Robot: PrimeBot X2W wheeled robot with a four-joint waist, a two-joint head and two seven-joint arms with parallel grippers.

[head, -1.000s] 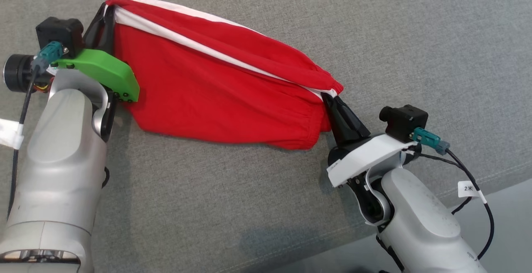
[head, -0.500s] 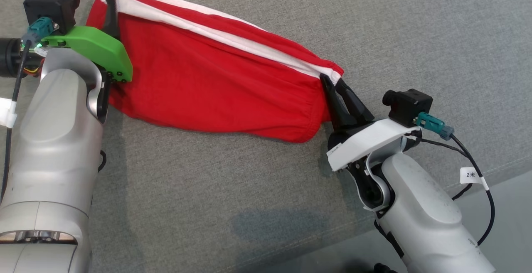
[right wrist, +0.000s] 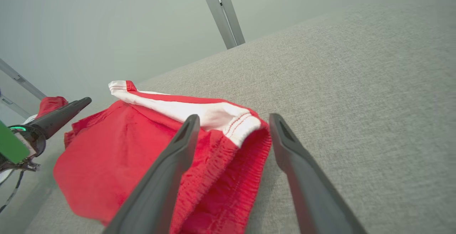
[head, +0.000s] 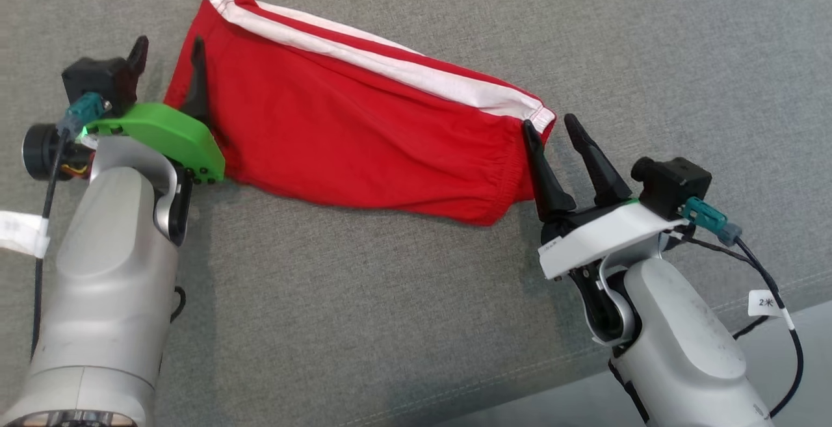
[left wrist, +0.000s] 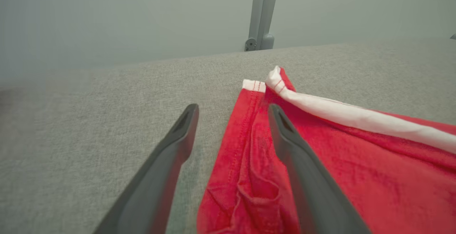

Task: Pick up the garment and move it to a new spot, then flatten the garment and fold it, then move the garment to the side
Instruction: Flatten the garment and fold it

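Count: 1 garment [head: 364, 134], red, carrying 2 white stripes [head: 390, 66]; 2 grippers, the left gripper [head: 169, 43] and the right gripper [head: 548, 121]; 2 dark fingers [head: 546, 173] on each, 4 in all; 2 silver forearms [head: 110, 264]; 2 black wrist cameras [head: 673, 183]; 2 teal connectors [head: 705, 216]; 2 wrist covers, 1 green cover [head: 162, 134] and 1 white cover [head: 604, 235]; 2 white cable tags [head: 767, 302]; 1 grey fabric surface [head: 390, 297] under the lot; 1 grey upright post [left wrist: 262, 13] behind it in the left wrist view.
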